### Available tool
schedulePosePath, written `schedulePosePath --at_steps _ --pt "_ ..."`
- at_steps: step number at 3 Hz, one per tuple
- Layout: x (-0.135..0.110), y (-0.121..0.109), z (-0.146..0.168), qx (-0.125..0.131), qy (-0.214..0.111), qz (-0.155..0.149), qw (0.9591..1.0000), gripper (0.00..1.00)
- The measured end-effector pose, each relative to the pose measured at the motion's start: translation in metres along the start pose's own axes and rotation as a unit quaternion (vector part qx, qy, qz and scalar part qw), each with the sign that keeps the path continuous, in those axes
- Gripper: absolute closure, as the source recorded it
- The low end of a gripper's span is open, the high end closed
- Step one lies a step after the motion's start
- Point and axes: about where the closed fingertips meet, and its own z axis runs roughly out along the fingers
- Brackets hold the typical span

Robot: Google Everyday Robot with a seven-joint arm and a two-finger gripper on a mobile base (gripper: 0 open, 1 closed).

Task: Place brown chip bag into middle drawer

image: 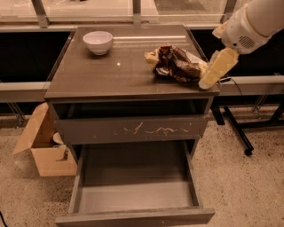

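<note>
Grey cabinet top [111, 71]: gripper [212, 73] beside crumpled brown foil chip bag [175, 64].
The gripper is open; nudged bag may fall.

Item 1: small round white ceramic bowl [98, 41], upright, at the rear left of the table top, standing alone.
Item 2: grey-brown flat top of a drawer cabinet [106, 77], smooth, with a faint sheen.
Item 3: grey drawer front with pale scratch marks [133, 130], directly below the top, a dark gap above it.
Item 4: open tan cardboard box [44, 153], flaps raised, on the floor just left of the cabinet.
Item 5: speckled beige terrazzo floor [248, 190].
Item 6: black metal stand legs [237, 133], on the floor right of the cabinet.
Item 7: grey metal window frame [136, 9], behind the cabinet.
</note>
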Motion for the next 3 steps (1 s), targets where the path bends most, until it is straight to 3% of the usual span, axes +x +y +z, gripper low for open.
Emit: schedulePosePath --at_steps 1,3 --pt "-0.015 -0.033 0.045 0.003 -0.032 0.031 0.999 0.0" --pt "-0.025 -0.058 0.102 0.005 -0.059 0.073 0.9956 0.0"
